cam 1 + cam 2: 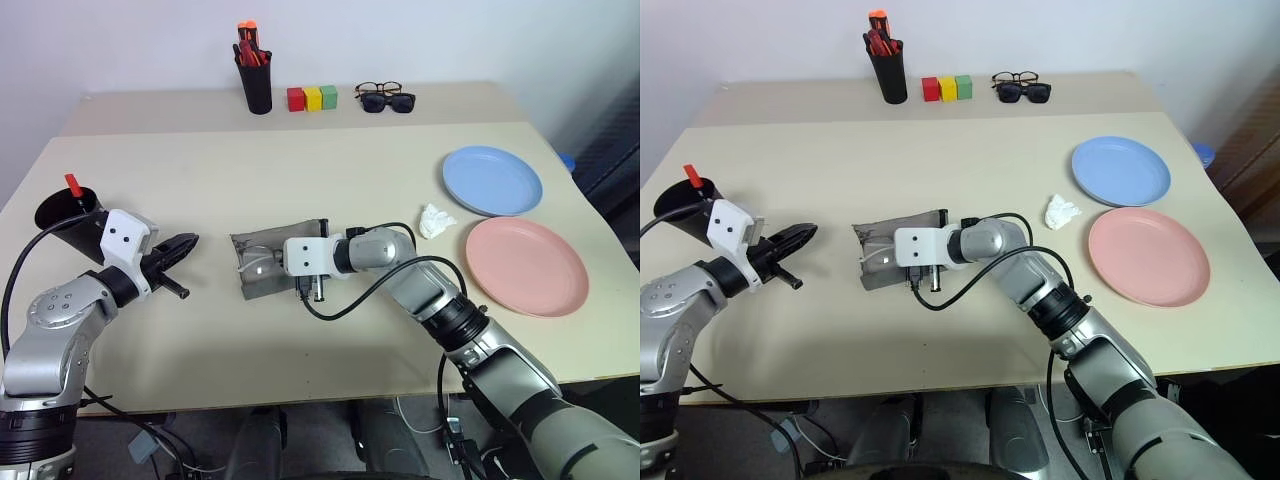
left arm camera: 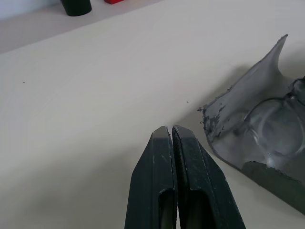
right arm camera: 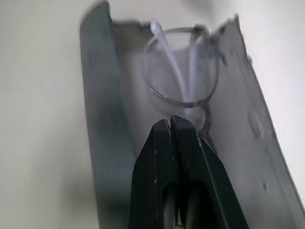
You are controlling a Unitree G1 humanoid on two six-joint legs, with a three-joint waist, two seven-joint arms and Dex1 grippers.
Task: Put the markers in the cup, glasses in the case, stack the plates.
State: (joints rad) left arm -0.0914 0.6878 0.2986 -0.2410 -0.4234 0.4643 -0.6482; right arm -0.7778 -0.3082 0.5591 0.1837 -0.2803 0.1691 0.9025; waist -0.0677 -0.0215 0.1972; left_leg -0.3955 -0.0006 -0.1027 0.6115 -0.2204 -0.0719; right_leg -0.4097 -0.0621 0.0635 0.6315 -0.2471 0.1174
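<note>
The glasses [image 3: 183,78] lie inside the open grey case [image 1: 262,262] at mid-table. The right gripper [image 3: 170,123], jaws closed and empty, points at the bridge; a push could bend the thin wire or shove the case away. The left gripper [image 1: 183,245], shut on nothing, hangs just beside the case. The 2 plates [image 1: 492,180] sit unstacked, well apart from it.
</note>
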